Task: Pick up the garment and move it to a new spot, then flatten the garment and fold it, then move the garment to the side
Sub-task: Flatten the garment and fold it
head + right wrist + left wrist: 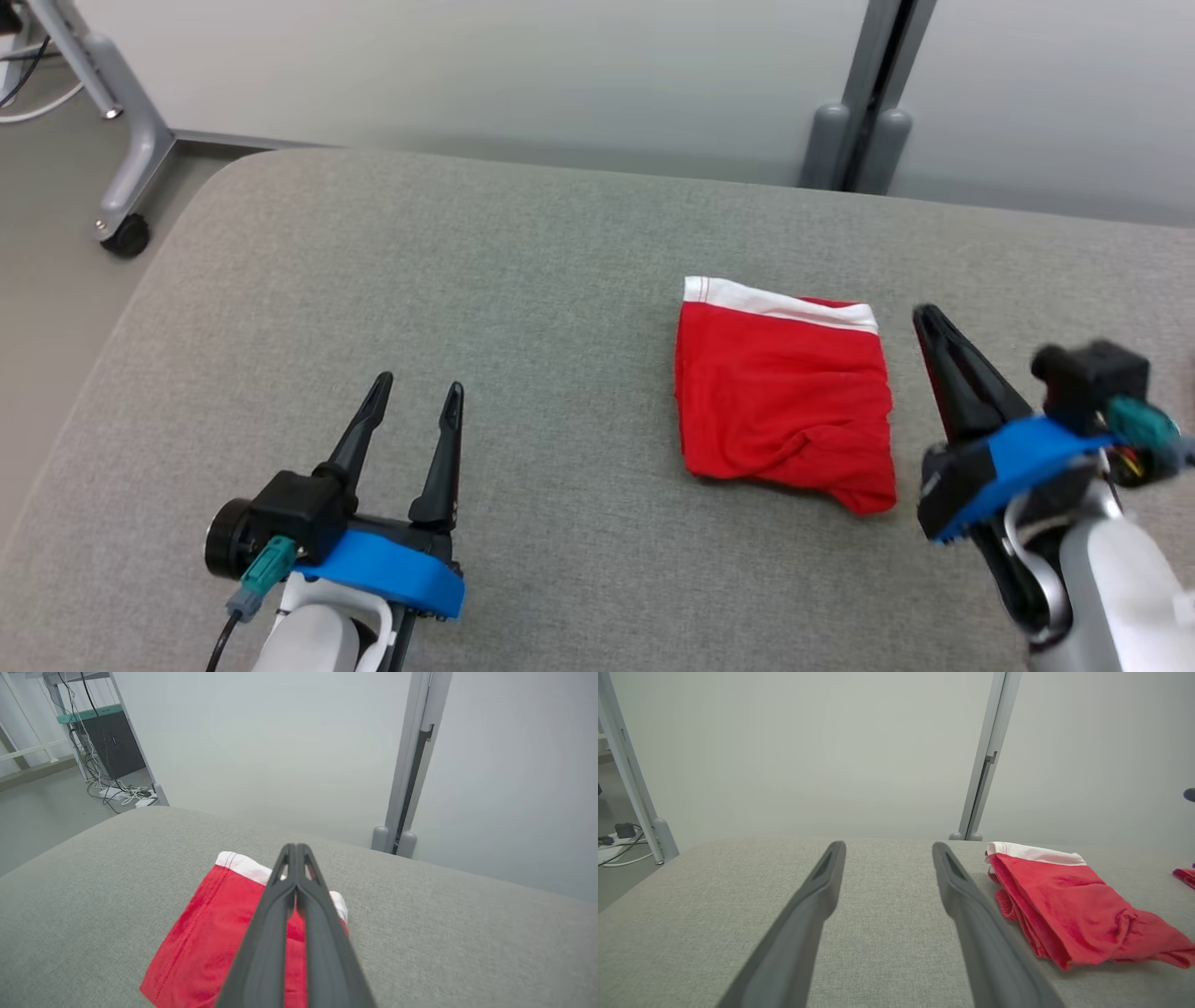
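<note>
The garment (pixel 782 395) is a red cloth with a white waistband, folded into a rough square and lying right of centre on the grey padded table (pixel 523 280). It also lies to the right in the left wrist view (pixel 1069 905) and under the fingers in the right wrist view (pixel 219 933). My right gripper (pixel 924 317) is shut and empty, raised just right of the garment, its fingers pressed together (pixel 294 851). My left gripper (pixel 417 389) stands open and empty near the front left, well clear of the garment, with bare table between its fingers (pixel 831 868).
The table's rounded left edge drops to the floor, where a wheeled metal stand leg (pixel 126 177) is. A grey wall panel with an upright post (pixel 864 103) runs behind the table. A small red item (pixel 1186 876) lies at the far right of the table.
</note>
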You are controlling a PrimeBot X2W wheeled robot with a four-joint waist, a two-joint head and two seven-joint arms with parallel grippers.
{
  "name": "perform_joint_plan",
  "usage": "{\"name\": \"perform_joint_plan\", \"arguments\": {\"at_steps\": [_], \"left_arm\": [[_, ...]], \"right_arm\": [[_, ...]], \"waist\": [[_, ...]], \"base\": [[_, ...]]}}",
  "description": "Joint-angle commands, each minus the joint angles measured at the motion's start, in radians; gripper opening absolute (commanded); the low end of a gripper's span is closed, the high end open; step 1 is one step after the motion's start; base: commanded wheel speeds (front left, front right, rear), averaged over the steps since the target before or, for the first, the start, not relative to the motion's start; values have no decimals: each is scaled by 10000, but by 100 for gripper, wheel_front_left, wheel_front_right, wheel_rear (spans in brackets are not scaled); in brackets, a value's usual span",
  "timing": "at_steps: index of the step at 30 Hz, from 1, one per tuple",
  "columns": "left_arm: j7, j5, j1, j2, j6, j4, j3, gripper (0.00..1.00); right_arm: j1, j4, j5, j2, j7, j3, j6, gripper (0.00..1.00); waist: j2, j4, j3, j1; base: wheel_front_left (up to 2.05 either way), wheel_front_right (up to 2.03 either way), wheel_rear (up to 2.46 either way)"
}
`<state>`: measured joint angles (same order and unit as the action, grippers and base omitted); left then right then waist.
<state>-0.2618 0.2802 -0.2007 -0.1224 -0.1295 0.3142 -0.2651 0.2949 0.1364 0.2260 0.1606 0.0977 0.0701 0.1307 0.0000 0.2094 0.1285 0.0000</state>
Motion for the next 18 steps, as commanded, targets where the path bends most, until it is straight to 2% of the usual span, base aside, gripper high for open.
{"name": "perform_joint_plan", "arguments": {"at_steps": [1,9,18], "left_arm": [[-40,-42,122,-50,29,-29,116,100],[-42,63,812,-96,215,-182,935,100],[-40,-129,1598,-174,372,-186,1827,100]], "right_arm": [[-423,-118,-129,-148,-220,-209,1,100],[-2268,-618,-519,-700,-1495,-1343,1,100],[-2825,-173,-349,-754,-1935,-872,1,100]], "waist": [[0,-166,-137,0],[0,-1024,-632,0],[0,-1940,-1078,0]], "base": [[0,0,0],[0,0,0],[0,0,0]]}}
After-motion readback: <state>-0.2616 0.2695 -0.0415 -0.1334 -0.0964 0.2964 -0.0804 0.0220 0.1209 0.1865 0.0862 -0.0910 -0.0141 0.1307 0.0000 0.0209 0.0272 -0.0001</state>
